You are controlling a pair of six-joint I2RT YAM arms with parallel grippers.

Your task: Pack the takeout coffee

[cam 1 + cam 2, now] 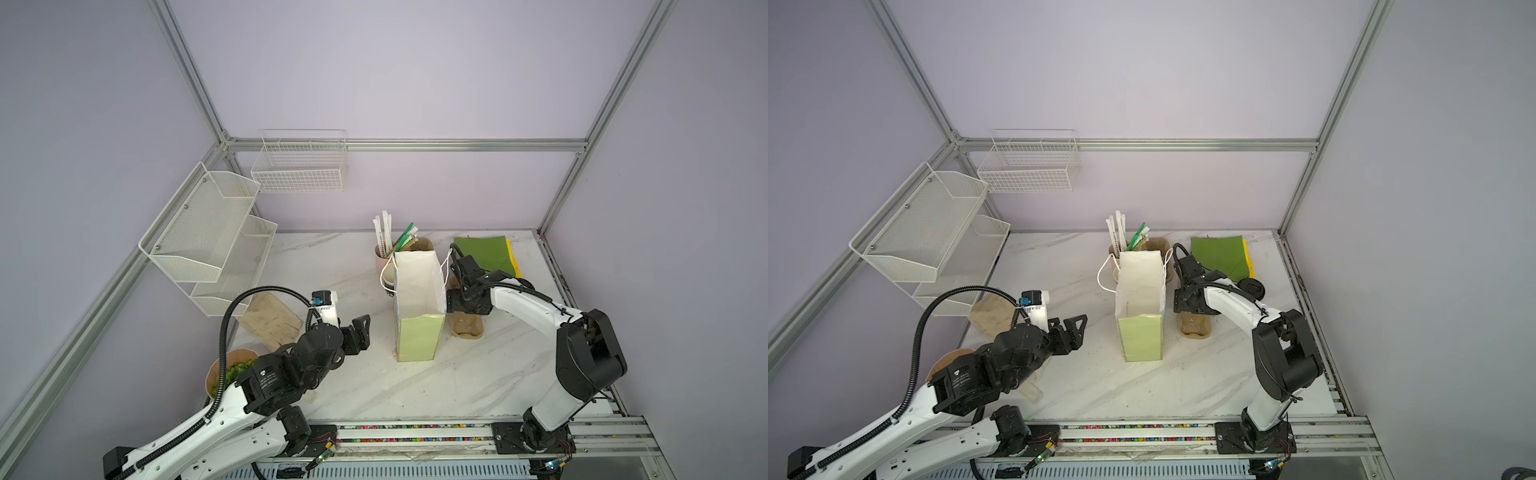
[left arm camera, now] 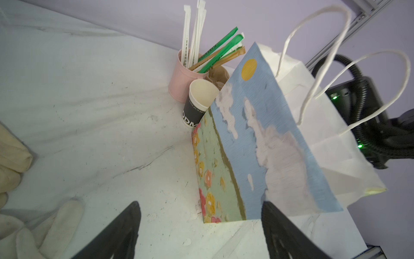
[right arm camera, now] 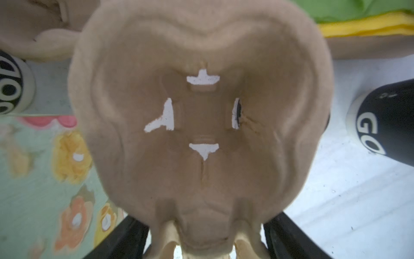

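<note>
The takeout coffee (image 1: 1250, 287) stands on the table right of my right arm, its round black lid showing in a top view. Its black side with white lettering (image 3: 385, 125) shows in the right wrist view. An open paper bag (image 1: 419, 291) with a flowered side (image 2: 257, 134) stands mid-table. My right gripper (image 3: 206, 218) hangs just right of the bag, over a brown pulp cup carrier (image 1: 467, 328). Its jaws stand open on either side of the carrier's narrow middle. My left gripper (image 1: 359, 328) is open and empty, left of the bag, with bare table between its fingers (image 2: 125, 231).
A lidless black cup (image 2: 197, 105) and a pale pink cup of straws (image 2: 181, 83) stand by the bag's far left corner. Green and yellow sheets (image 1: 486, 253) lie back right. A brown pouch (image 1: 274, 320), a bowl of greens (image 1: 230, 372) and wire racks (image 1: 208, 232) fill the left.
</note>
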